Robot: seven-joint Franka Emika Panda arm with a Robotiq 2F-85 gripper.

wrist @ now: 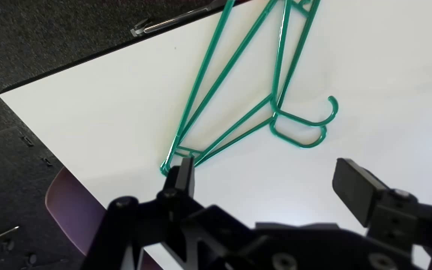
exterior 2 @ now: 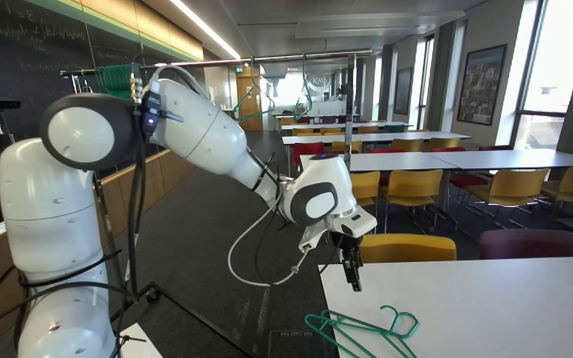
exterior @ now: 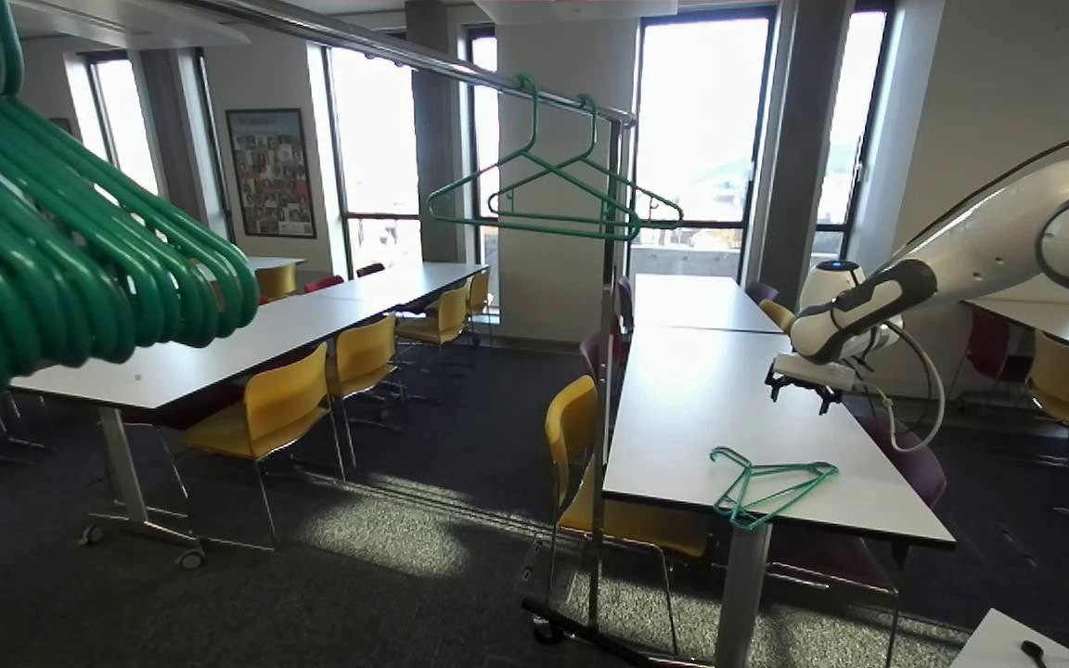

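Note:
My gripper stands wide open in the wrist view, with only white tabletop showing between its pads. In both exterior views the gripper hangs above the table, fingers pointing down. Two green plastic hangers lie overlapping on the white table, their hooks side by side. Nearest to the gripper is one end of the pair, just beyond the left finger in the wrist view; that finger hides a little of it. The gripper appears apart from the hangers. Their far ends leave the wrist view at the top.
A metal clothes rail carries two spaced green hangers and a thick bundle of green hangers. Its post rises beside the table. A yellow chair and a purple chair stand at the table's edges.

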